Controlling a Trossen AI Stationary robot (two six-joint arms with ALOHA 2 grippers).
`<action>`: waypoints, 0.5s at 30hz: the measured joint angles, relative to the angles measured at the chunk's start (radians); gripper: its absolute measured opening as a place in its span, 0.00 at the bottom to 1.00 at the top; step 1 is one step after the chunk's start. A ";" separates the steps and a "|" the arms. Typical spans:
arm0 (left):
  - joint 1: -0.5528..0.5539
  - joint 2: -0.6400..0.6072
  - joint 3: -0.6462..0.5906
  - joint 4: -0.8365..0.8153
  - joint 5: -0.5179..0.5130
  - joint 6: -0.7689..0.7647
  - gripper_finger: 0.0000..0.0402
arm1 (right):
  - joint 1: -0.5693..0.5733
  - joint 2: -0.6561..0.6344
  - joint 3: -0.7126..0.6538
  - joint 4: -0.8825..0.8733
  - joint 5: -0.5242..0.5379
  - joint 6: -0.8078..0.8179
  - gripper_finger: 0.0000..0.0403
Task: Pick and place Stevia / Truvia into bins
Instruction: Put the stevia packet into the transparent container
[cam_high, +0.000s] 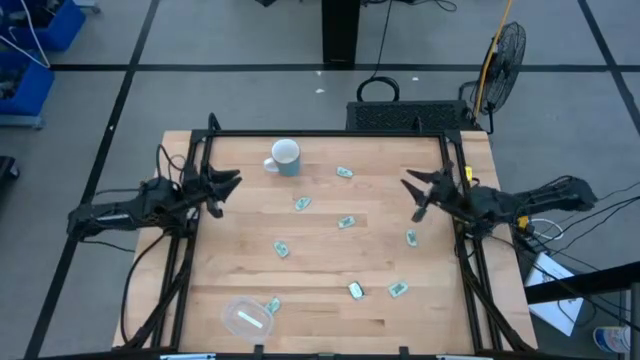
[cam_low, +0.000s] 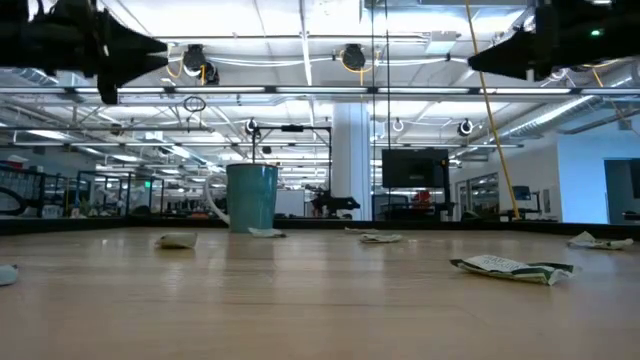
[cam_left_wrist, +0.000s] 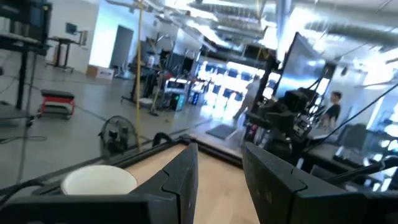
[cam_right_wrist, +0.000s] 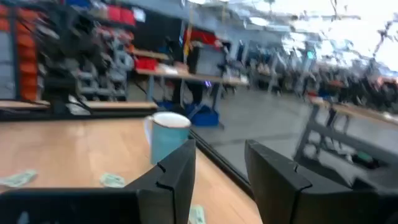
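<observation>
Pale wood table (cam_high: 330, 300), black-framed, viewed from above; contents listed left to right.

Left gripper (cam_high: 228, 185): raised over the table's left edge, well clear of the top, fingers partly open with nothing between them. It is moving, high above the packets.

Bin (cam_high: 247, 318): clear, shallow, round, at the near left corner. One packet (cam_high: 248, 320) appears to lie inside it; another (cam_high: 273, 305) rests just beside its rim. Judged: the task is barely begun.

Mug (cam_high: 284, 157): white and pale blue, upright at the far left-centre, handle towards the left arm. Not a target; it stands apart from the packets and should not obstruct.

Packets, loose and flat on the wood, scattered, none touching another:
- (cam_high: 281, 248) left of centre
- (cam_high: 302, 203) near the mug
- (cam_high: 344, 172) far centre
- (cam_high: 346, 222) centre
- (cam_high: 355, 291) near centre
- (cam_high: 397, 290) just right of it
- (cam_high: 411, 238) right side, nearest the right arm

Right gripper (cam_high: 417, 192): raised over the right edge, fingers partly open, empty. Judged: best placed to take the packet beneath it, though the bin lies across the table.
</observation>
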 joint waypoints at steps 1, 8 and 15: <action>0.007 0.030 0.034 -0.018 0.000 0.008 0.33 | -0.041 0.052 0.024 -0.012 -0.041 0.023 0.33; 0.061 0.330 0.248 -0.077 -0.036 0.140 0.33 | -0.333 0.394 0.179 -0.014 -0.430 0.108 0.33; 0.123 0.611 0.319 -0.074 -0.163 0.179 0.33 | -0.507 0.725 0.217 0.098 -0.679 0.128 0.33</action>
